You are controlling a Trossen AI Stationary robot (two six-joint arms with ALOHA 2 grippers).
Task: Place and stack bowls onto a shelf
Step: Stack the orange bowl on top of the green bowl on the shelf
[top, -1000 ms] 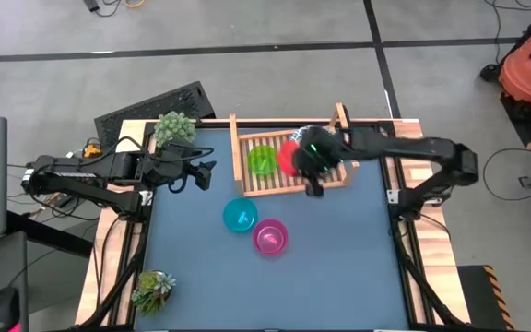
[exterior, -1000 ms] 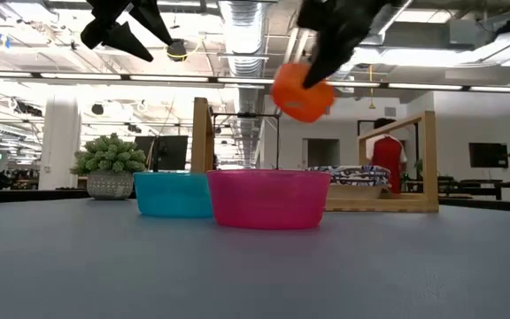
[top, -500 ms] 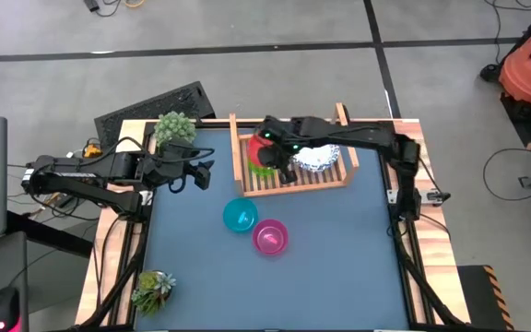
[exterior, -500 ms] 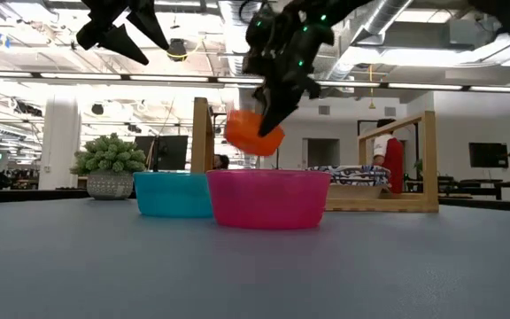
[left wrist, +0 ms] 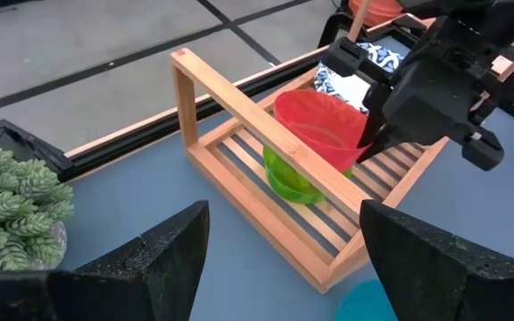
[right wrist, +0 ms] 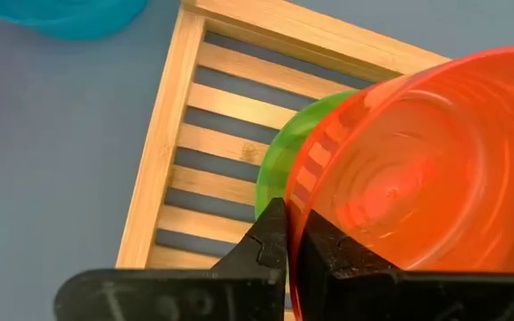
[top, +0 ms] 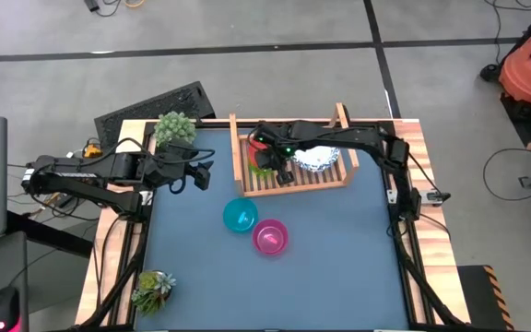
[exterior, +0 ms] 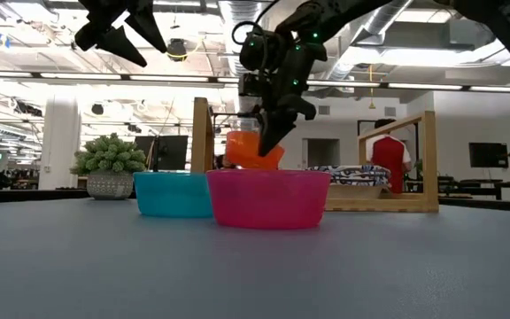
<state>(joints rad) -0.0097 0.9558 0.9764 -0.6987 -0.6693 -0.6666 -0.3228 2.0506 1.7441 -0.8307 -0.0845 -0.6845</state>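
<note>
My right gripper [top: 273, 155] is shut on the red bowl [left wrist: 319, 125], tilted over the green bowl [left wrist: 291, 181], which sits on the left part of the wooden shelf [top: 332, 180]. The red bowl also shows in the low view [exterior: 253, 149] and the right wrist view [right wrist: 418, 169]. White blue-patterned bowls [top: 317, 159] sit on the shelf's right part. The teal bowl [top: 240, 217] and the magenta bowl [top: 270, 236] stand on the table in front of the shelf. My left gripper [top: 206, 172] is open and empty, raised above the table's left side. My right gripper pinches the red bowl's rim [right wrist: 294, 218], one finger inside the bowl and one outside. The fingers come slanting down from the table's right. The bowl is tilted, its lower part in or just over the green bowl [right wrist: 279, 169]; whether they touch I cannot tell.
A potted plant [top: 174, 127] stands at the far left corner and another [top: 153, 288] at the near left corner. A large flat black box [top: 150, 109] lies beyond the table's far left edge. Bare blue table [top: 339, 258] lies at the near right.
My right gripper has carried the red bowl along the shelf toward the table's left and down, from above the patterned bowls to the green bowl. The bowl has come down low over the shelf and stays tilted.
</note>
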